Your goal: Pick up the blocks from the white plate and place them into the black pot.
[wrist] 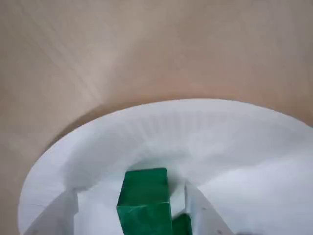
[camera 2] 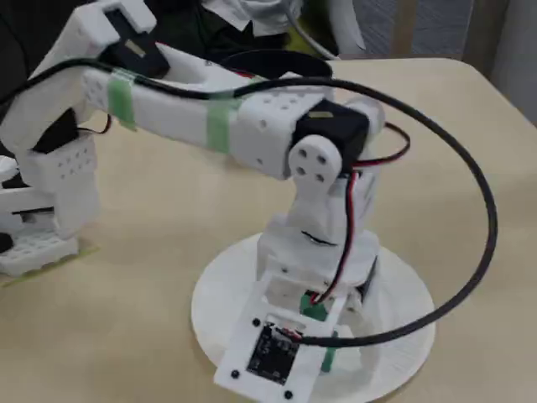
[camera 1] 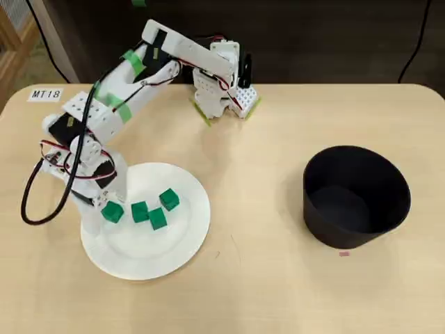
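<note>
Several small green cubes lie on the white plate at the lower left of the overhead view: one, one, one and one at the gripper's tip. My gripper is down over the plate's left part. In the wrist view the gripper is open. A green cube stands between its white fingers with gaps on both sides, and part of another cube shows beside it. The black pot stands empty at the right.
The arm's base is at the table's far edge. A black cable loops left of the plate. A label "MT18" is at the far left corner. A small pink mark lies in front of the pot.
</note>
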`<state>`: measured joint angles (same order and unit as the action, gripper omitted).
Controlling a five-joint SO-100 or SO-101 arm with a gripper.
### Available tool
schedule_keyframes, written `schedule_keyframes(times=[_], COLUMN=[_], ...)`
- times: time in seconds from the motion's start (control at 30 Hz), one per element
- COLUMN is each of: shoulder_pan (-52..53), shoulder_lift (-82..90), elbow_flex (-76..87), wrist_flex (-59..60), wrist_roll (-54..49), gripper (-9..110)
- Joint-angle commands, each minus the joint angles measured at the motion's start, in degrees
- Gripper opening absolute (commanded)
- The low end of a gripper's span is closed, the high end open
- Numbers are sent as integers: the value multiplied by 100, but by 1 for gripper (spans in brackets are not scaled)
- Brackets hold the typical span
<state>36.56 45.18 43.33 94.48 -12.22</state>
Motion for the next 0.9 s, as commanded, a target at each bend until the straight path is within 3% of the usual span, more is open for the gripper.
schedule_keyframes(times=[0.0, 0.17, 0.37, 0.57, 0.73, 0.87], shoulder_pan=[-44, -26, -44, -334, -1230, -2540], shoulder_lift=[-35, -343, -62, 1327, 2830, 4140], elbow_flex=[-404, -747, -765, -703, -466, 483], wrist_flex=[-26, 9, 26, 35, 44, -35], wrist_roll=[132, 466, 325, 211, 193, 334], gripper=[21, -2, -2, -2, -2, -2])
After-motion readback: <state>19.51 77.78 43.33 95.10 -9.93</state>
